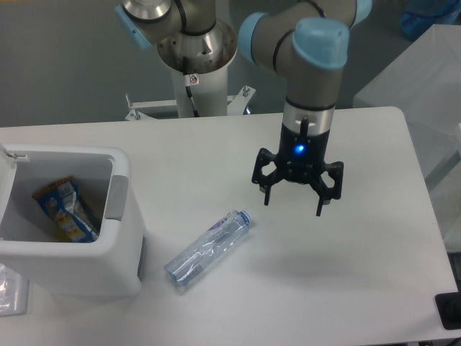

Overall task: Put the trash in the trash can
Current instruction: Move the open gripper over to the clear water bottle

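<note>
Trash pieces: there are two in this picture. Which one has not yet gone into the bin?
The clear plastic bottle, lying on its side on the table. The blue-and-yellow snack bag already sits inside the white bin.

You see the snack bag [63, 210], crumpled blue and yellow foil, lying inside the trash can [124, 238], against its inner right wall. The trash can is a white boxy bin with rounded corners and a grey tab on its right rim, standing at the left. The water bottle [208, 249] is clear, squashed, with a bluish label; it lies on its side, diagonally, just right of the bin, cap end up-right.
</note>
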### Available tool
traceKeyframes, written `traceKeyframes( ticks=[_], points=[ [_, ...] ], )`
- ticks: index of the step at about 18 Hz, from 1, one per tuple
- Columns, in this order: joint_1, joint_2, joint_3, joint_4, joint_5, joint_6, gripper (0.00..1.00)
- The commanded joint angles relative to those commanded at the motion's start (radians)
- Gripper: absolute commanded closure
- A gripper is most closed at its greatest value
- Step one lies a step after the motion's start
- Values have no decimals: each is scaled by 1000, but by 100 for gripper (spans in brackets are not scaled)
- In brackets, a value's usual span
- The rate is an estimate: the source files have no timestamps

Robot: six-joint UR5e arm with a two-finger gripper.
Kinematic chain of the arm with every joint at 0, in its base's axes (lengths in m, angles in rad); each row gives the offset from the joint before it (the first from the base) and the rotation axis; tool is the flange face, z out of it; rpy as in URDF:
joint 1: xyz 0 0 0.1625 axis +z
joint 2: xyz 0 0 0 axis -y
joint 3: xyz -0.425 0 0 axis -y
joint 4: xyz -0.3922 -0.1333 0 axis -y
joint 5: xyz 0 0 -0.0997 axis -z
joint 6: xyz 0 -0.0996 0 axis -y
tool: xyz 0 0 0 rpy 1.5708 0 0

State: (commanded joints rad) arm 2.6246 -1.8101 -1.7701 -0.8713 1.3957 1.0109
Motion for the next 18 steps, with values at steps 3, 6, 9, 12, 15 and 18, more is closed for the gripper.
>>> traceKeyframes(
  ticks=[3,6,9,12,15,18],
  points=[
    [-5,-3,-17,-2,32,-5,0],
    [-11,-23,-31,2,35,-11,0],
    [-12,-32,-54,5,51,-6,0],
    [-25,-43,-58,5,68,-6,0],
    [-41,-54,-66,6,106,-14,0],
    [-55,-66,-80,5,124,-17,0]
  ],
)
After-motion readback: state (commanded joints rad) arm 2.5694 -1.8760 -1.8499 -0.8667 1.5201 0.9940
